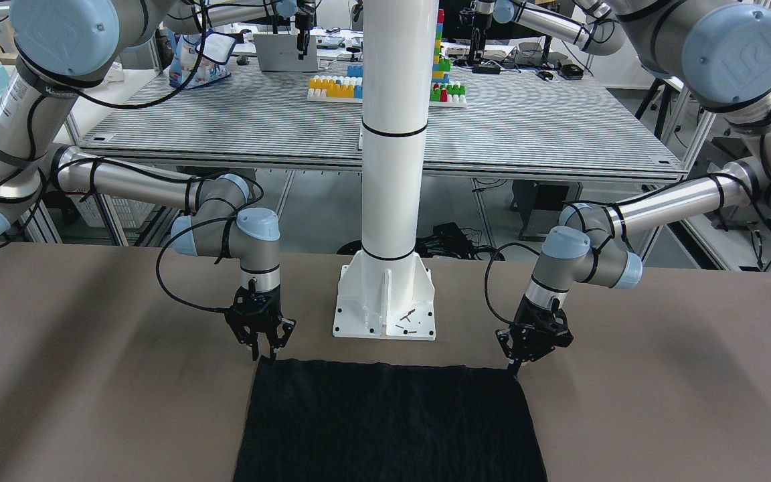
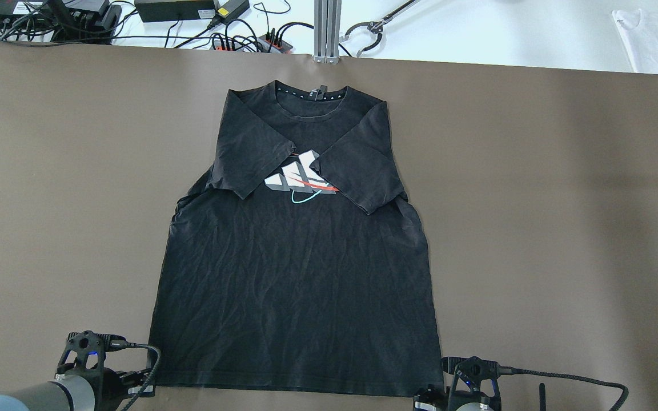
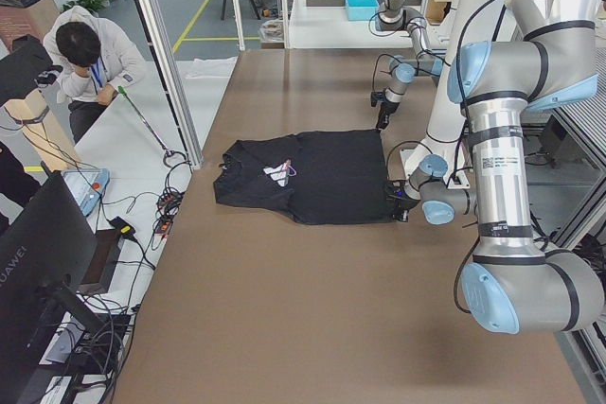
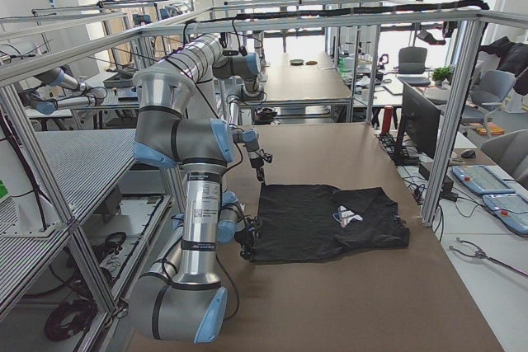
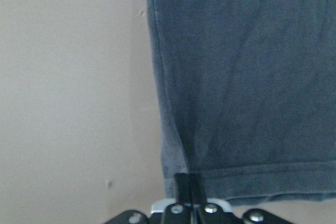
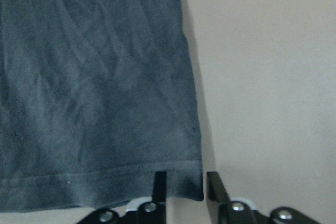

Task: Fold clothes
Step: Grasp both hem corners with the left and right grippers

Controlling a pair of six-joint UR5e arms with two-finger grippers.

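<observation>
The clothes are one black T-shirt (image 2: 295,285) lying flat on the brown table, both sleeves folded in over a chest print and the hem toward me. My left gripper (image 5: 187,184) is shut, pinching the hem at the shirt's (image 5: 252,77) left bottom corner; a small crease rises from the pinch. In the front-facing view that gripper (image 1: 514,365) looks narrow at the cloth's (image 1: 385,422) corner. My right gripper (image 6: 186,184) stands open, its two fingers astride the right hem corner of the shirt (image 6: 94,77). It shows with spread fingers in the front-facing view (image 1: 264,353).
The white pillar's base plate (image 1: 385,308) sits just behind the hem, between my arms. Cables and power bricks (image 2: 192,23) line the table's far edge. A white garment (image 2: 654,34) lies on the far bench, and a person (image 3: 90,59) sits beyond the far end.
</observation>
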